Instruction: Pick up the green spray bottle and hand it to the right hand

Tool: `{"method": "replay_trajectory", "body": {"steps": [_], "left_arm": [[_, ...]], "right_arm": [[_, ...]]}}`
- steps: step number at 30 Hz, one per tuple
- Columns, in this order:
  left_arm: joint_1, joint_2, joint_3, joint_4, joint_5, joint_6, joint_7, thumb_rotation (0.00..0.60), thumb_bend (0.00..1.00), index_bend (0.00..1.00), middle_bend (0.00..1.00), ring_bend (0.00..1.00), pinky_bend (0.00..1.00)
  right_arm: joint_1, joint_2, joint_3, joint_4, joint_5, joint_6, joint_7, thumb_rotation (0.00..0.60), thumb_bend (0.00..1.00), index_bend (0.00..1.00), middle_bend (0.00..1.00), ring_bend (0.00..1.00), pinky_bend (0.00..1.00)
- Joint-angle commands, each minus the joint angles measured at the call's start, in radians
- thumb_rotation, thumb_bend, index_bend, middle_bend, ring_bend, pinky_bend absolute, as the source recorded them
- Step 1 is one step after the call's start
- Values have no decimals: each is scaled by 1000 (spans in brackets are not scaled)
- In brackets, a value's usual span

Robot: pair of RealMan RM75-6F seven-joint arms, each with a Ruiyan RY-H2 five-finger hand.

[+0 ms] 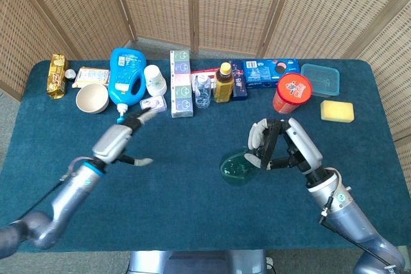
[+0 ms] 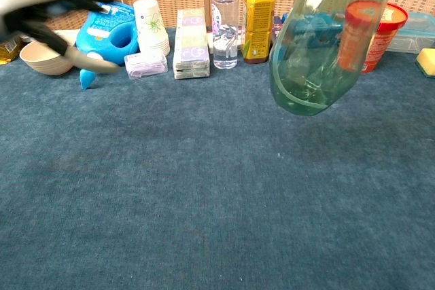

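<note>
While no label on the row of packages at the back can be read, the head view shows the right hand (image 1: 277, 147) gripping the green spray bottle (image 1: 236, 167) above the blue surface (image 1: 192, 210); the left hand (image 1: 121, 140) hangs empty, fingers spread, blurred in the chest view.

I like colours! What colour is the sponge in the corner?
Yellow. The sponge shows best in the head view.
</note>
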Motion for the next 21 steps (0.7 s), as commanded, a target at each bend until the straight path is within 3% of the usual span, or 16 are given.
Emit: {"method": "replay_trajectory", "body": {"steps": [1, 9, 15, 21], "left_arm": [[88, 126, 37, -77, -36, 85, 172, 600, 0, 0, 0, 0, 0], [242, 288, 78, -156, -66, 251, 295, 600, 0, 0, 0, 0, 0], [380, 392, 125, -159, -51, 373, 236, 600, 0, 0, 0, 0, 0], [476, 403, 129, -122, -66, 457, 148, 600, 0, 0, 0, 0, 0]], "right_arm": [[-4, 2, -5, 1, -3, 3, -20, 600, 782, 663, 691, 533, 748], [-17, 2, -22, 2, 6, 13, -103, 600, 783, 665, 692, 533, 748], [-32, 0, -30, 4, 14, 26, -138, 600, 783, 666, 693, 533, 748], [-35, 5, -28, 0, 28, 28, -170, 600, 784, 666, 693, 533, 748]]}}
